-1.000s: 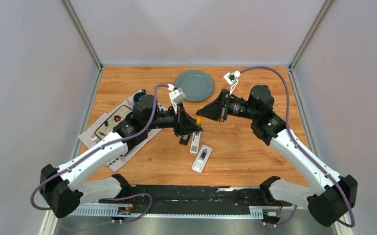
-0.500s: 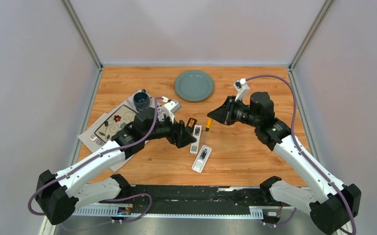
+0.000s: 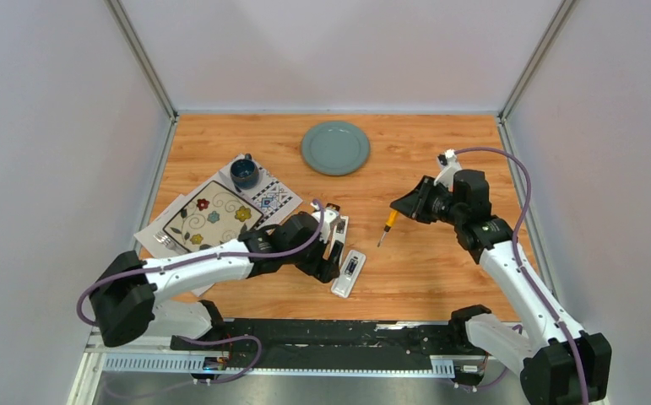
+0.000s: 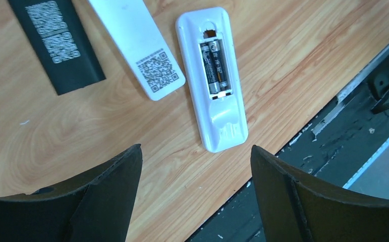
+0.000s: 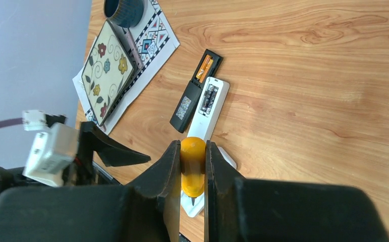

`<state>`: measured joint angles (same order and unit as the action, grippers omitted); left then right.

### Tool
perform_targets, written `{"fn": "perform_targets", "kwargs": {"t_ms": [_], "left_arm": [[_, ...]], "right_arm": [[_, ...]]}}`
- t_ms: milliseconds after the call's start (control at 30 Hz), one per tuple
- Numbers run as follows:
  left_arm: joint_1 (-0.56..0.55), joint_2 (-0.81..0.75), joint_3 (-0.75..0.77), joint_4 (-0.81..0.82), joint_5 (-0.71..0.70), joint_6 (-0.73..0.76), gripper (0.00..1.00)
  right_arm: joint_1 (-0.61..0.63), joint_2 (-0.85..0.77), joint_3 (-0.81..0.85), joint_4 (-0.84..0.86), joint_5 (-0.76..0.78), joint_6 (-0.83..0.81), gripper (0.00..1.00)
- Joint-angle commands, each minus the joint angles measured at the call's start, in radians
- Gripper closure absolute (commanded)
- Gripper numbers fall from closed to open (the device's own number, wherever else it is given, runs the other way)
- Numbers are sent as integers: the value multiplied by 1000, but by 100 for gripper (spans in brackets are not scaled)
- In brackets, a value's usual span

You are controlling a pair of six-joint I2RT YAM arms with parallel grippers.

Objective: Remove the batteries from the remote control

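Left gripper (image 4: 196,151) jaws apart, nearer arm; batteries (image 4: 216,63) in open white remote (image 4: 218,123) lie at its 12 o'clock, long axis 12–6. Right gripper (image 5: 192,146) clamped on screwdriver (image 5: 192,174).

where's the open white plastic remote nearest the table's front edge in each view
top external: white plastic remote, lower centre, by the front edge.
left wrist: upper centre, two dark batteries showing.
right wrist: bottom centre, mostly hidden behind the yellow screwdriver handle.
landmark: the second white remote lying alongside it.
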<state>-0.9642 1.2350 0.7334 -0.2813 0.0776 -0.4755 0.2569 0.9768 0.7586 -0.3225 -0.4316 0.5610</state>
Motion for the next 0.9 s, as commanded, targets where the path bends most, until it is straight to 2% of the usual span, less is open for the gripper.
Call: {"fn": "perform_targets", "kwargs": {"t_ms": [0,233,867], "left_arm": [[-68,105,99,-24,-75,-8,14],[-143,244,205,-75,-176,18,14],[-235,460,287,-124,-225,-54,21]], "right_arm": [[-16,-30,-4,16,-36,-10,100],[-18,-33,-16,14,-45,-15,100],[-30,-29,-38,26,-56,-26,100]]}}
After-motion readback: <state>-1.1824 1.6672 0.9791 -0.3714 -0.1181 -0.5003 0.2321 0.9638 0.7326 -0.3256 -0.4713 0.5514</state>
